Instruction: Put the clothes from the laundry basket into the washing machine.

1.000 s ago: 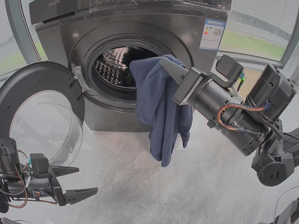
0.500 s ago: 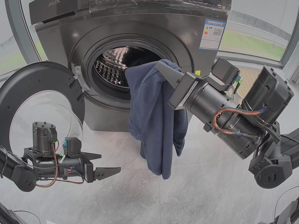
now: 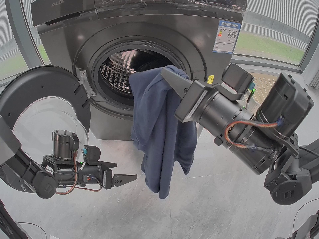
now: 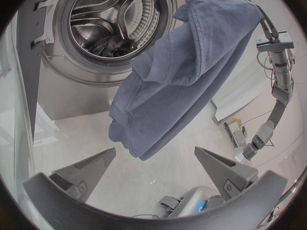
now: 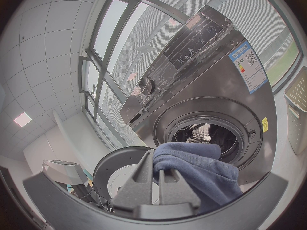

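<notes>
While, in the head view, the right gripper [image 3: 165, 73], jaws clenching, is holding the navy garment [image 3: 159, 126] centre-frame before the washing machine [image 3: 66, 43] mouth, presumably for loading, the left gripper [image 3: 125, 171] is gaping empty lower left. Left wrist view: dark clothes [image 4: 108, 45] in drum, indistinct. Right wrist view: laundry basket [image 5: 295, 112] cut off, right edge.

Glossy grey marbled floor [image 3: 206, 203] by the windows.
A grey front-loading washing machine [image 3: 139, 27] stands directly on it, its round door swung open above the tiles, and a pale perforated laundry basket [image 5: 295, 112] stands near the machine's right side.
</notes>
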You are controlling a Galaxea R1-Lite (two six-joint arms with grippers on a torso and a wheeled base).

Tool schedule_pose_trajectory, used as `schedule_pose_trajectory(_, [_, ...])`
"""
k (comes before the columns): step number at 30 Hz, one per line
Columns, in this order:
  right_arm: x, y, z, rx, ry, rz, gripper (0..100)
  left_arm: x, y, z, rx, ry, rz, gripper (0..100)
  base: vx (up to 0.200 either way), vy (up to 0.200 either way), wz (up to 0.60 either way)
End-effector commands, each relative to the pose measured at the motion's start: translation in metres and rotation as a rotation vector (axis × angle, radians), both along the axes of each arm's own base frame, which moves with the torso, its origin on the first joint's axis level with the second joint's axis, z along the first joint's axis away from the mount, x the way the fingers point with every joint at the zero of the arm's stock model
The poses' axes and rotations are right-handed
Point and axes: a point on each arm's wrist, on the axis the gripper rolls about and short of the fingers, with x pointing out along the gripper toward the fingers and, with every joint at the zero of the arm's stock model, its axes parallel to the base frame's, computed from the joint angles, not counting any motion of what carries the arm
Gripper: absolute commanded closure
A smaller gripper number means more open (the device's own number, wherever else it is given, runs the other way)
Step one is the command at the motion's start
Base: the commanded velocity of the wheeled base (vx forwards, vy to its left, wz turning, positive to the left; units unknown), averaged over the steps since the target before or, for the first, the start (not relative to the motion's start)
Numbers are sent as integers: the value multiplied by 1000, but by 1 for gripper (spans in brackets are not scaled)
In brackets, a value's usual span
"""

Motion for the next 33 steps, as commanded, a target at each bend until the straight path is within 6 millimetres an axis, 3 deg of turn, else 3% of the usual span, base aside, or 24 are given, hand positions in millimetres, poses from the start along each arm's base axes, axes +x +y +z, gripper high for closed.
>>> schedule_pose_trajectory(1, [-2,2,-1,-3,3,10,100,5,-2,-12,7,23,0,0,0,0,0])
schedule_pose_trajectory(11, [-5,4,-1,-5,1,21,100,22,-16,-18,-12,-27,35,0,0,0,0])
schedule_pose_trajectory(32, [-8,5,-1,0,-5,28,100,96,-50,-57,-44,-149,77,0,0,0,0])
schedule_pose_trajectory(33, [-8,5,-1,1,-4,28,100,100,-51,-58,-47,-157,78,100,0,0,0])
